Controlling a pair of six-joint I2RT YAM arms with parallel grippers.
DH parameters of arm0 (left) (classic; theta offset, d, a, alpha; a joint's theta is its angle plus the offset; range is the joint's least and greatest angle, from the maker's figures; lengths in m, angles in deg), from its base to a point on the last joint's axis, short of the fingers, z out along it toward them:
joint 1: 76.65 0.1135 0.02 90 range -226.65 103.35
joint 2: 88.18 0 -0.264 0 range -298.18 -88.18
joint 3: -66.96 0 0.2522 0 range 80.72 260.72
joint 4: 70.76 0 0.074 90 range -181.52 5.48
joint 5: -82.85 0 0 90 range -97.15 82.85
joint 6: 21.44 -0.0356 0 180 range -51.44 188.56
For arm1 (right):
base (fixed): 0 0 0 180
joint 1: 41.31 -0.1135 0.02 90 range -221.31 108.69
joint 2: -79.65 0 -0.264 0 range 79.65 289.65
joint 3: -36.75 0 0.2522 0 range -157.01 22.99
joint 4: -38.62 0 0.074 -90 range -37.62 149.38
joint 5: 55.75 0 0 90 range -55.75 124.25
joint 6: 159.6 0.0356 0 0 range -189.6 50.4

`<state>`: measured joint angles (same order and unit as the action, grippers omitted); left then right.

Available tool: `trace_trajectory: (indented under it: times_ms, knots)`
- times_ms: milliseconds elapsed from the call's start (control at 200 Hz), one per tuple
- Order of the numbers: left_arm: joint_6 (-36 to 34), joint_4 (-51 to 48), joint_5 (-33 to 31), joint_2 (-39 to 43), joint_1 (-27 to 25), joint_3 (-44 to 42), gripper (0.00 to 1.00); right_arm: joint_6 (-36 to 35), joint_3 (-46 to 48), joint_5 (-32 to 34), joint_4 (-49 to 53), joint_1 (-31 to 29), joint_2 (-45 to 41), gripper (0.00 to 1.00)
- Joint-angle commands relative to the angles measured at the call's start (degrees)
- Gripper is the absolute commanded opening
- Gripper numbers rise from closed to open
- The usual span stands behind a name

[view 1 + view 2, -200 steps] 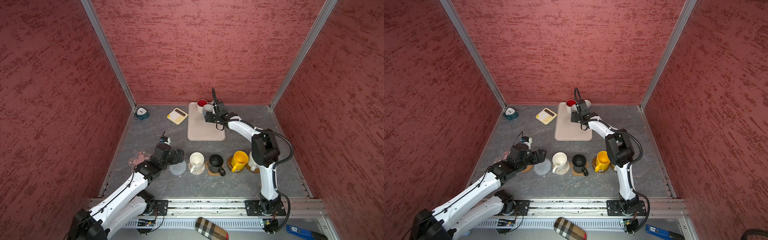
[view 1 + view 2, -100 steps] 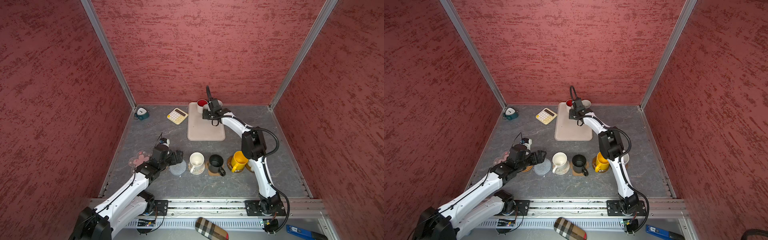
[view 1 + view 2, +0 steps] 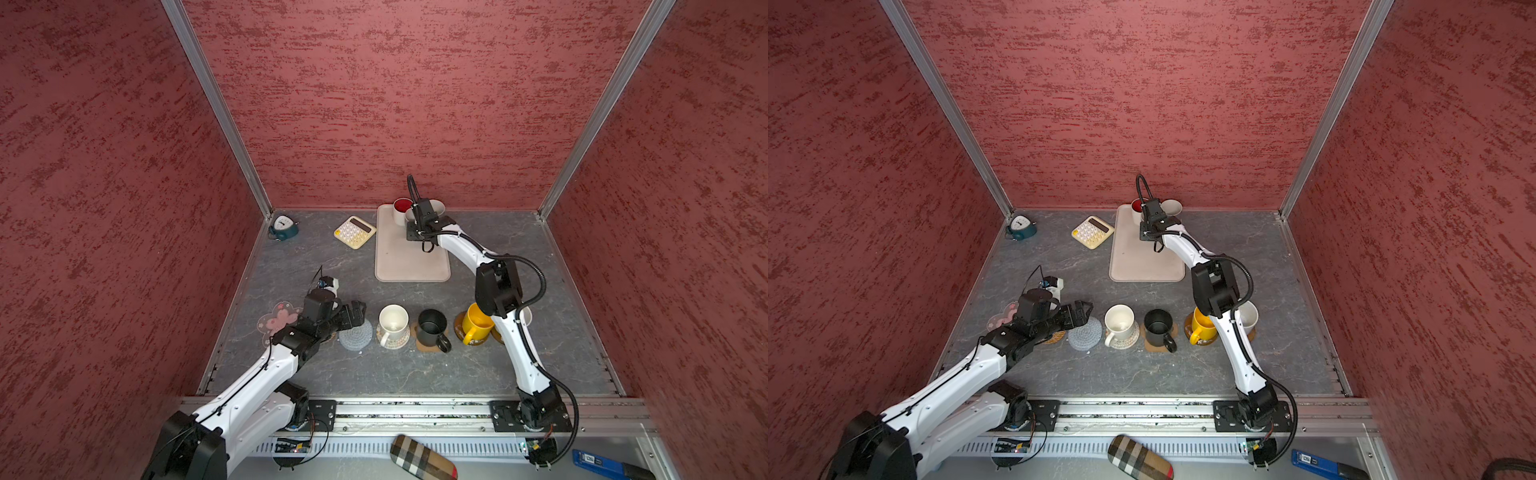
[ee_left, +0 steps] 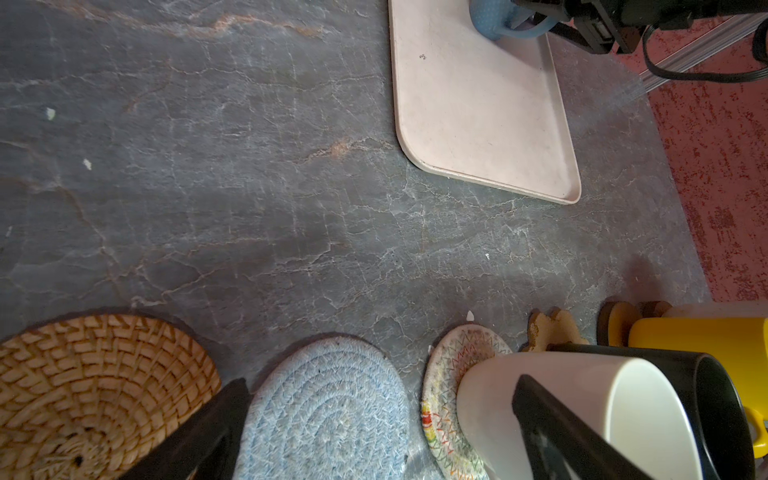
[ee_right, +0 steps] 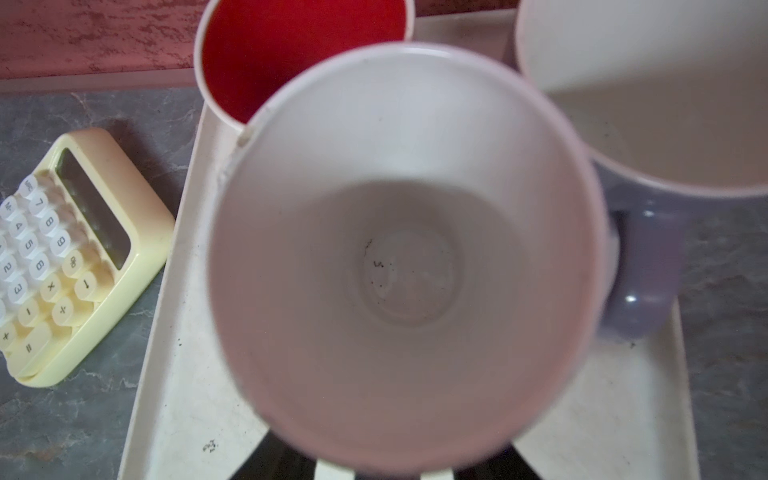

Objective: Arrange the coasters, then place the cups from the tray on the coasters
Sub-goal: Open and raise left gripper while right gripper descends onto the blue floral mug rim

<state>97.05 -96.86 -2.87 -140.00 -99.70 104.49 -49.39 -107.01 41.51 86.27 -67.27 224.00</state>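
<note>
The left tool [image 3: 356,311] is held wide open and empty over the grey coaster [image 3: 355,336]. The woven tan coaster [image 4: 91,386] lies just beside that one.

The right tool [image 3: 417,214] hangs over the blue cup [image 4: 492,18] at the far end of the tray [image 3: 411,266]. Whether its jaws are closed on that cup cannot be told. The red-lined cup [image 3: 402,205] and the lavender cup [image 5: 640,270] are crowded against the blue cup. A yellow calculator [image 3: 354,232] lies just beside the tray.

Seven cups are counted, three of them on the tray. The other four are set on coasters in a row on the tabletop [image 3: 415,374]:
- the cream cup [image 3: 392,319]
- the black cup [image 3: 432,328]
- the yellow cup [image 3: 476,325]
- a white cup [image 3: 1249,318], half hidden behind the right arm

Seven coasters are counted. Three are left bare: the pink flower coaster [image 3: 279,320], the tan one and the grey one.
</note>
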Motion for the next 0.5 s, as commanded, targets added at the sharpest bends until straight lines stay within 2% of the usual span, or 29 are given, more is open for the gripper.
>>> trace_trajectory:
  times_ms: [0, 165, 291, 496]
  knots:
    - [-0.8, 1.4, 0.7, 0.4, 0.5, -0.6, 0.99, -1.0, -2.3, 2.7, 0.7, -0.2, 0.8, 0.44]
    - [-0.7, 1.3, 0.7, 0.7, 0.5, -0.6, 1.00, -1.6, -2.4, 3.1, 0.7, -0.2, 0.7, 0.36]
    - [-0.4, 1.0, 0.8, 1.0, 0.5, -0.6, 1.00, -2.0, -2.4, 2.0, 1.1, -0.2, 0.6, 0.24]
    - [0.6, -0.7, 1.3, 3.3, 0.5, 0.1, 0.99, -2.3, -2.0, 1.0, 1.4, -0.3, -0.3, 0.15]
